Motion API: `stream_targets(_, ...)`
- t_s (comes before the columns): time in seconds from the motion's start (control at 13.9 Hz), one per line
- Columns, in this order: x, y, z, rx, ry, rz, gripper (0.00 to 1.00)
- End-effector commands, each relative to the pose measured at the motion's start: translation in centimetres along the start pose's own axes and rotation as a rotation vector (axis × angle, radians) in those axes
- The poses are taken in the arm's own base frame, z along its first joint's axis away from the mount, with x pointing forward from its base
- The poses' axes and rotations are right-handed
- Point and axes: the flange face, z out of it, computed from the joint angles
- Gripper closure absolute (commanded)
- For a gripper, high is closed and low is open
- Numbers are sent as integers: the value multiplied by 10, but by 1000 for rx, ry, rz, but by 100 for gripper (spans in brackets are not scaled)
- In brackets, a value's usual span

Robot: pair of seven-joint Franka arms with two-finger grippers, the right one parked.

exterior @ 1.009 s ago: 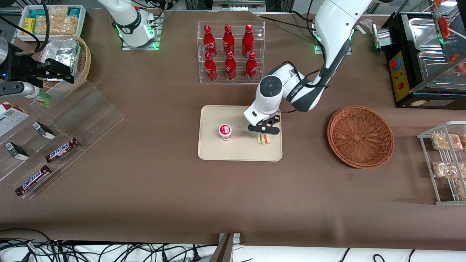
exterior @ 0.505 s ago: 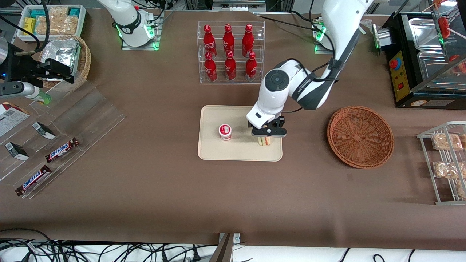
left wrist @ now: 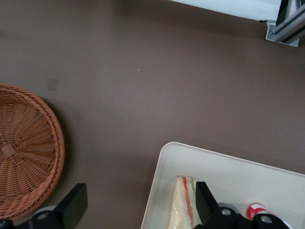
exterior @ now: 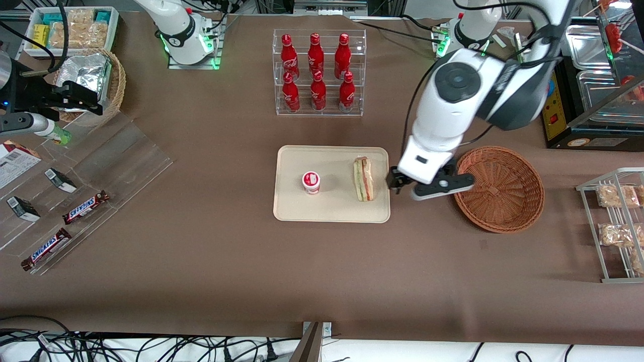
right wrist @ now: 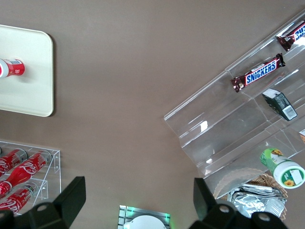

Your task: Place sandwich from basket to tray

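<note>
The wrapped sandwich [exterior: 363, 179] lies on its side on the cream tray [exterior: 332, 208], near the tray edge that faces the basket. The reddish-brown wicker basket [exterior: 498, 188] stands with nothing in it toward the working arm's end of the table. My left gripper [exterior: 426, 187] hangs raised over the gap between tray and basket, open and holding nothing. In the left wrist view the gripper [left wrist: 138, 210] spans bare tabletop and the tray [left wrist: 228, 171] rim. There the sandwich [left wrist: 183, 207] lies close by one finger [left wrist: 206, 202], and the basket [left wrist: 24, 157] is beside the other.
A small red-and-white cup [exterior: 311, 182] stands on the tray beside the sandwich. A clear rack of red cola bottles [exterior: 318, 70] stands farther from the front camera. A wire rack of bagged snacks [exterior: 616, 221] and a black appliance [exterior: 563, 100] sit at the working arm's end.
The gripper has let go of the sandwich, risen and swung toward the basket. The sandwich, held upright before, now rests on its long edge on the tray.
</note>
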Motion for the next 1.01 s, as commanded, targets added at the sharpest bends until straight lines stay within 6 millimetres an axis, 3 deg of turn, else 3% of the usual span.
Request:
stream_targets(0.0,7,-30,-30,32,-1,-55,0)
stream_targets(0.22,17,-62,-55,16,-27,-113,0)
stream_targets(0.5,35,-103,-63,19,-62,-88,0)
stream_targets(0.94,67,-204,-79,7,-125,150,0)
